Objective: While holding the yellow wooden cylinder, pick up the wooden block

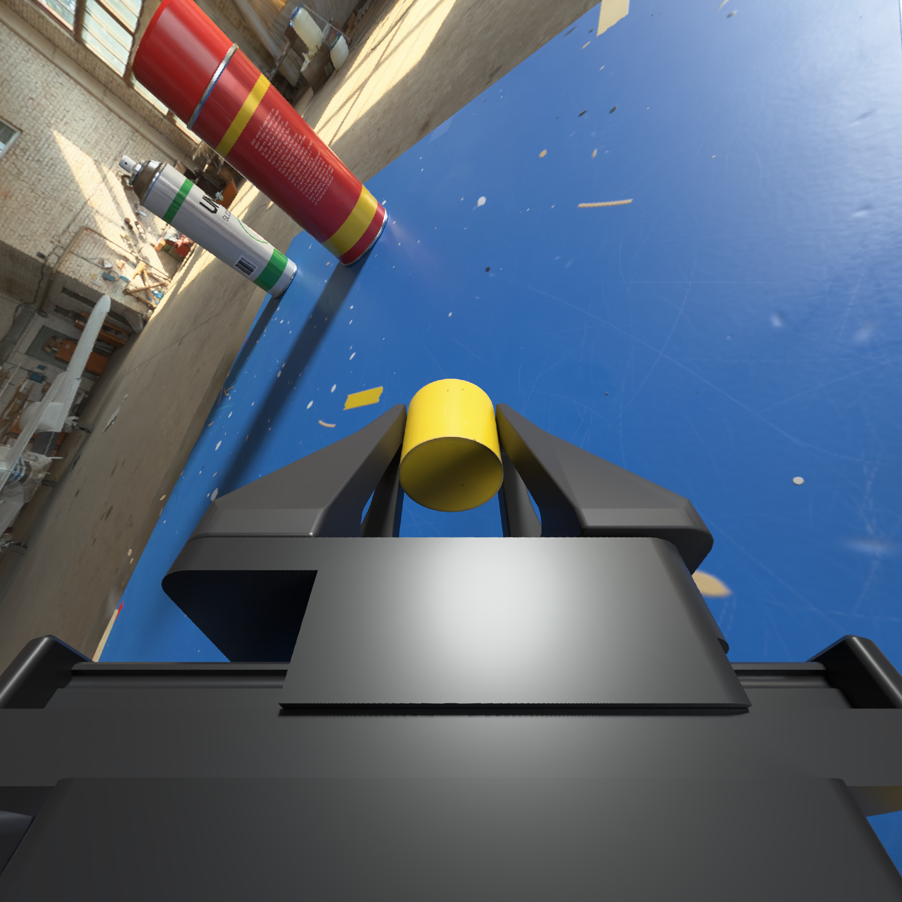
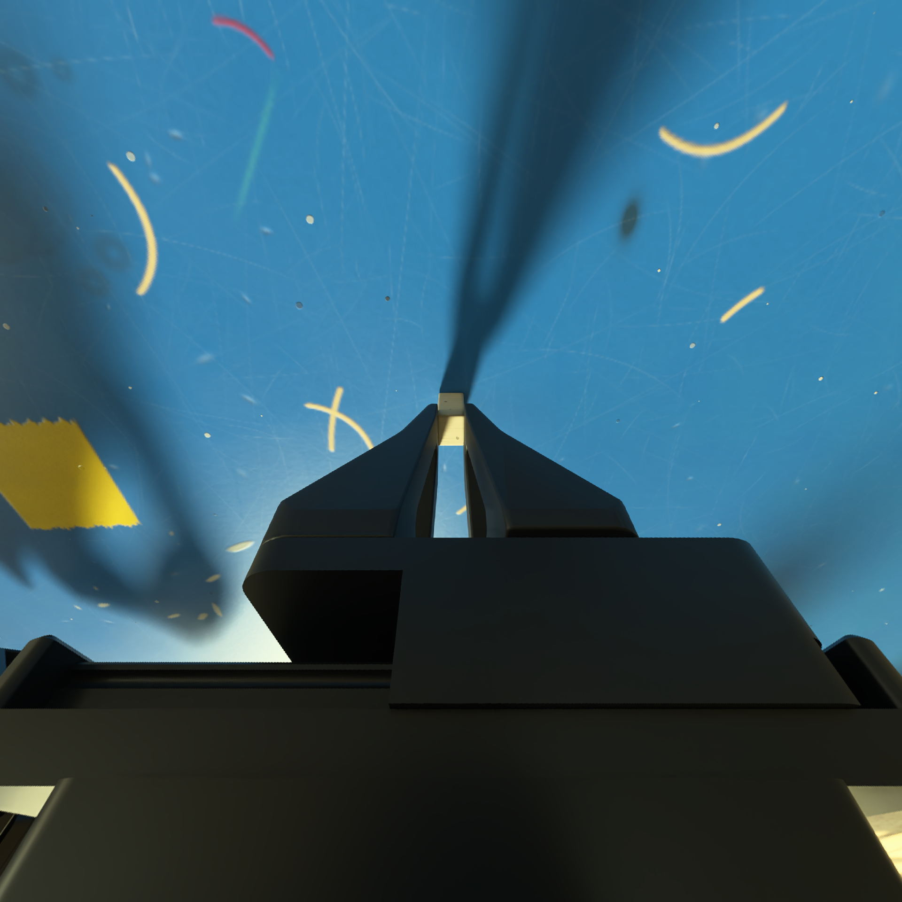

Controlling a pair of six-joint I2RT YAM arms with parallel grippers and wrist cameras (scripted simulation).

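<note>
In the left wrist view my left gripper (image 1: 450,415) is shut on the yellow wooden cylinder (image 1: 451,439), one finger on each curved side, and holds it above the blue table (image 1: 634,293). In the right wrist view my right gripper (image 2: 450,415) is shut on a small pale wooden block (image 2: 450,423) pinched between the fingertips. I cannot tell whether the block rests on the blue table (image 2: 634,341) or hangs just above it. The block's shadow runs away from the tips.
A red spray can with yellow bands (image 1: 258,132) and a white spray can with green bands (image 1: 215,224) stand near the table's edge in the left wrist view. A yellow tape patch (image 2: 63,473) and thin curved scraps lie on the table; another patch (image 1: 363,396) is near the cylinder.
</note>
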